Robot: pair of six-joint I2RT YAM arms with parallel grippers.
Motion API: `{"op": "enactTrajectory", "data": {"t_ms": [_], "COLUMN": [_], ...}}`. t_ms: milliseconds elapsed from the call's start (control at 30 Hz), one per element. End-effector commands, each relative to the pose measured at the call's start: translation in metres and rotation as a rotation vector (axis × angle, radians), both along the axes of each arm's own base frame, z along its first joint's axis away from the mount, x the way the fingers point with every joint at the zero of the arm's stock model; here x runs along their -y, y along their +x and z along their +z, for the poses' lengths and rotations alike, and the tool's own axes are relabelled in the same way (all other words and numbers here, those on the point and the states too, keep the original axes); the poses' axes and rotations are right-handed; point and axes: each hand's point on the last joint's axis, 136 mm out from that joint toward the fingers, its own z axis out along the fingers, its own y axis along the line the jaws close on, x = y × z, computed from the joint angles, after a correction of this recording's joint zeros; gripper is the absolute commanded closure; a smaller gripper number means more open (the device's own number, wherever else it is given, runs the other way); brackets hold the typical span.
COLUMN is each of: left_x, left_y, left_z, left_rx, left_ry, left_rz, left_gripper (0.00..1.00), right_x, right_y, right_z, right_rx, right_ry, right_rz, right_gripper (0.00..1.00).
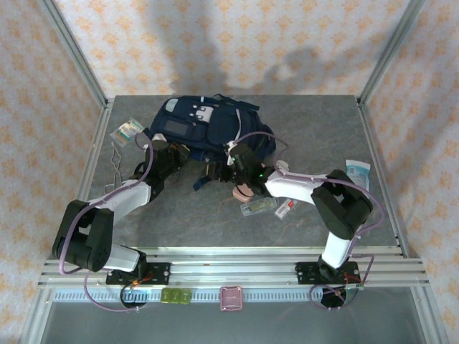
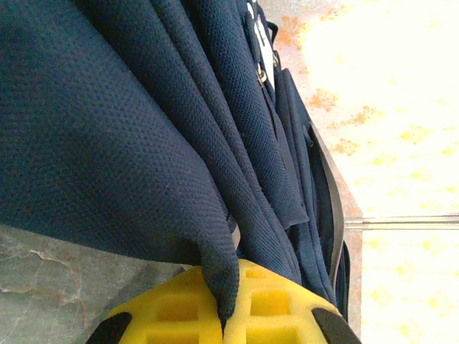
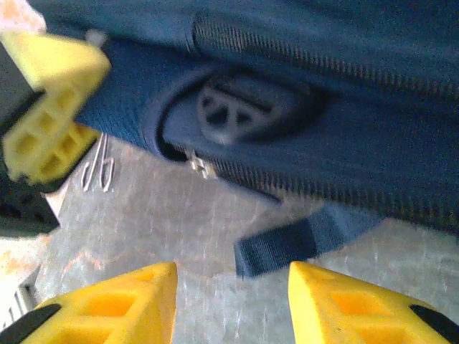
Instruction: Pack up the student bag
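The student bag (image 1: 204,125), navy with pale patches, lies at the back middle of the table. My left gripper (image 1: 172,154) is at its near left edge. In the left wrist view the yellow fingers (image 2: 272,308) are shut on a fold of the bag's navy fabric (image 2: 107,129), pinched at the left gripper (image 2: 226,315). My right gripper (image 1: 228,161) is at the bag's near right side. It stands open (image 3: 231,272) over bare table, short of a loose navy strap end (image 3: 287,247) and a metal zipper pull (image 3: 199,166) on the bag (image 3: 323,107).
A clear pencil case (image 1: 258,206), a small red item (image 1: 285,208) and a pinkish round thing (image 1: 242,191) lie near the right arm. A packet (image 1: 128,130) lies at the back left, a tissue pack (image 1: 357,170) at the right. Metal scissors lie at the table's left edge.
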Motion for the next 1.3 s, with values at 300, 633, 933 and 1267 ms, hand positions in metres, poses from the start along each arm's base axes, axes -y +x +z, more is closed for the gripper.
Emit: {"op": "enactTrajectory", "data": {"t_ms": [300,633,933,1267], "left_x": [0.030,0.032,0.031,0.034], "left_y": [-0.001,0.004,0.010,0.011], "left_z": [0.058,0.069,0.077,0.078], "left_rx": [0.123,0.149,0.165,0.165], "left_ry": [-0.120,-0.128,-0.129,-0.150], "left_rz": [-0.083,-0.083,-0.079,-0.091], "left_gripper": [1.00,1.00,1.00,1.00], "right_x": [-0.027,-0.019,-0.006,-0.005], "right_y": [0.051,0.055,0.046,0.052], "right_z": [0.025,0.002,-0.019,-0.024], "right_rx": [0.156,0.157,0.133,0.135], "right_ry": [0.022,-0.062,-0.110,-0.126], "right_rz": [-0.077,-0.102,-0.103,-0.139], "right_gripper": [0.55,0.69,0.92,0.77]}}
